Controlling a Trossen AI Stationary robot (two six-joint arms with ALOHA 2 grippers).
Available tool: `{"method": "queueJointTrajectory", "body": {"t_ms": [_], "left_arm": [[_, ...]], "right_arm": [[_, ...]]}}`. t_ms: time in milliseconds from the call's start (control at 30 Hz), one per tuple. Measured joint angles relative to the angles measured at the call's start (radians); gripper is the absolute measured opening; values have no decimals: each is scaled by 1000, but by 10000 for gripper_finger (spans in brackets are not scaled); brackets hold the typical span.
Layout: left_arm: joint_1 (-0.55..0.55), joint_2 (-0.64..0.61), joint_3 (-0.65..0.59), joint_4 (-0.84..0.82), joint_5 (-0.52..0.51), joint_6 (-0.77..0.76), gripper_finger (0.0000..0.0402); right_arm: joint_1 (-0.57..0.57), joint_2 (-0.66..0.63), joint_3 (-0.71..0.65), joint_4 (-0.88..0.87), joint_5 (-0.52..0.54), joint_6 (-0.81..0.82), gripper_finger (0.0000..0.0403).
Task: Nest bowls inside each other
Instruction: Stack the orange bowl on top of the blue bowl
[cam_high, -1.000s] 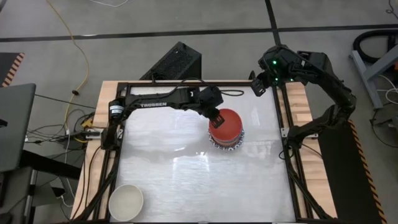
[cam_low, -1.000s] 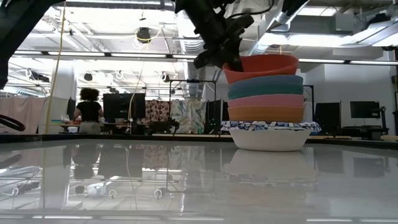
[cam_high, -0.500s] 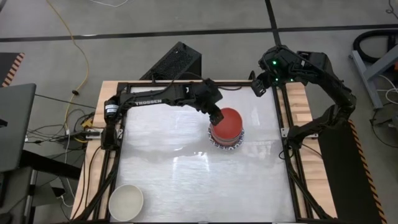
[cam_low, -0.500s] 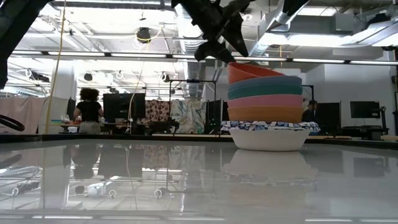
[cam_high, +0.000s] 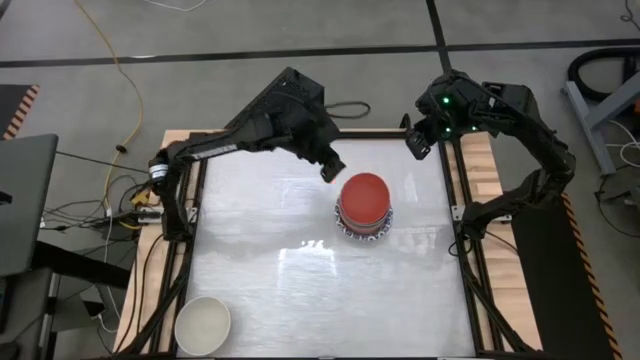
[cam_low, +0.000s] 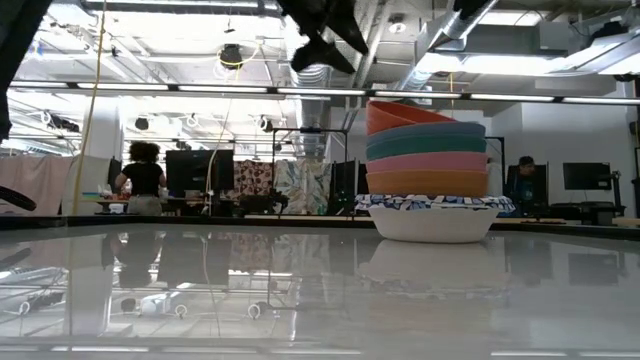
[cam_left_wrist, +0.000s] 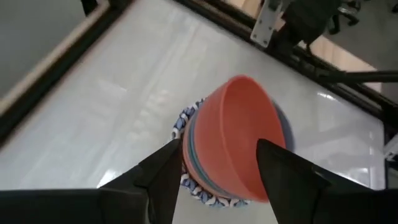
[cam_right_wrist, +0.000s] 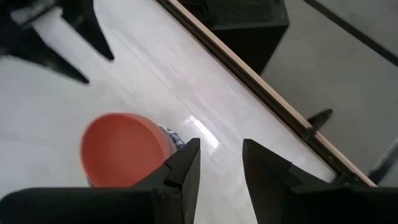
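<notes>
A stack of nested bowls (cam_high: 364, 205) stands right of the table's middle. Its white, blue-patterned bottom bowl (cam_low: 433, 220) rests on the table. Above that come orange, pink, green and blue bowls, with a red bowl (cam_low: 420, 114) on top. My left gripper (cam_high: 331, 168) hangs open above the stack, off toward its far left side, touching nothing; in its wrist view the fingers frame the stack (cam_left_wrist: 233, 149). My right gripper (cam_high: 415, 140) waits open, high over the far right corner. A cream bowl (cam_high: 203, 324) sits alone at the near left corner.
A black frame (cam_high: 462, 215) and wooden borders run around the white table top. A black box (cam_high: 285, 98) stands behind the far edge. The low view shows people (cam_low: 143, 178) in the room beyond. Bare table lies between the stack and the cream bowl.
My left gripper has opened and let go of the red bowl's rim, then risen and drawn back toward the table's far left. The red bowl, held a little high before, has dropped into the blue bowl and sits tilted on top of the stack.
</notes>
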Motion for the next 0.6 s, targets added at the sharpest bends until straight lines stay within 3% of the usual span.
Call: {"method": "queueJointTrajectory", "body": {"t_ms": [200, 400, 600], "left_arm": [[5, -155, 0, -138, 11, 39, 194], [-39, -355, 0, -240, -2, 59, 194], [-143, -537, 0, -244, -190, 1, 194]], "right_arm": [[47, 6, -48, 146, -28, -15, 140], [126, 7, -237, 453, -29, -95, 140], [213, 7, -504, 798, 14, -125, 140]]}}
